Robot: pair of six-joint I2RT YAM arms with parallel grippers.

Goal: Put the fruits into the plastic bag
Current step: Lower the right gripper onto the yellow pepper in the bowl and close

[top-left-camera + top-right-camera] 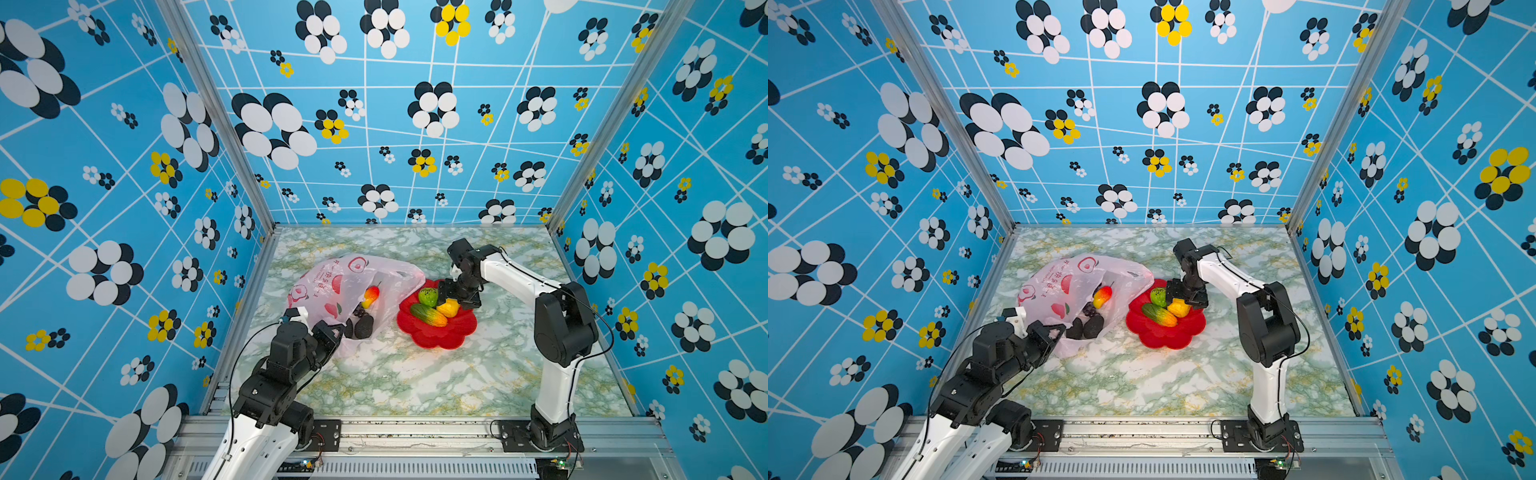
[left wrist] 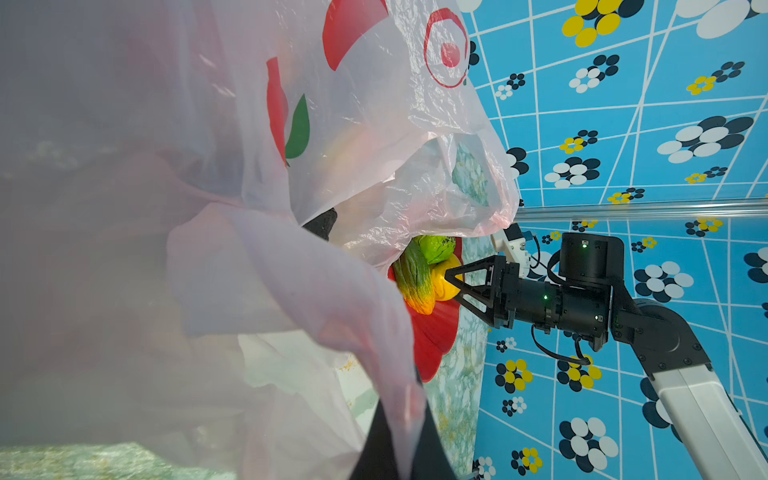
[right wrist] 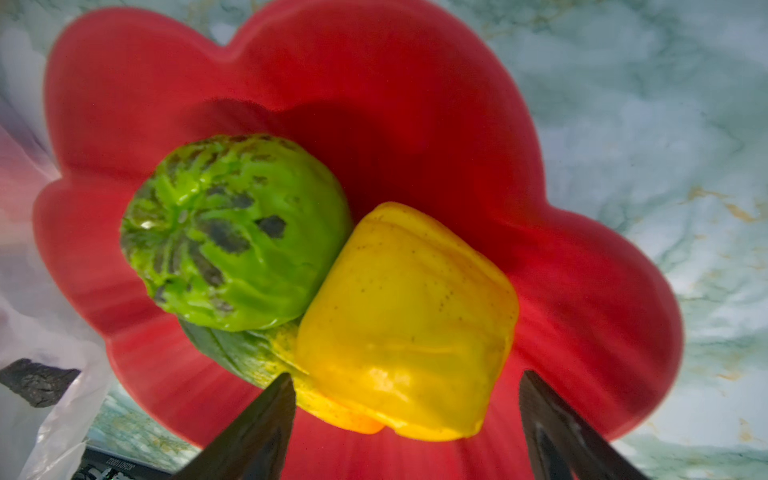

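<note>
The right gripper (image 3: 406, 376) hangs over the red dish (image 3: 415, 83) with its jaws wide apart and nothing clamped. In the lower middle of the right wrist view, one dark finger stands on each side of the yellow fruit (image 3: 407, 320). Whether either finger touches it cannot be told. The green kiwi (image 3: 237, 232) presses against the yellow fruit's left side. The oblong fruit (image 3: 232, 353), green running to yellow, lies under both, its end just beside the left-hand finger. In both top views these three sit bunched in the upper half of the flower-shaped dish, close to its centre, with the gripper directly over them.

The left gripper (image 1: 332, 332), at the lower left of the table (image 1: 415, 382) in both top views, is closed on the near edge of the plastic bag (image 1: 328, 278) and lifts it. The bag lies left of the dish with its mouth turned towards it and its right tip reaching the dish's rim. Inside, near the mouth, lie the mango (image 1: 371, 295), the grape bunch (image 1: 359, 311) and the dark avocado (image 1: 364, 327).

In the left wrist view the pink film fills the left two thirds of the frame and hides much of the dish. Blue flowered walls (image 1: 124, 166) close in the marbled table on three sides.
</note>
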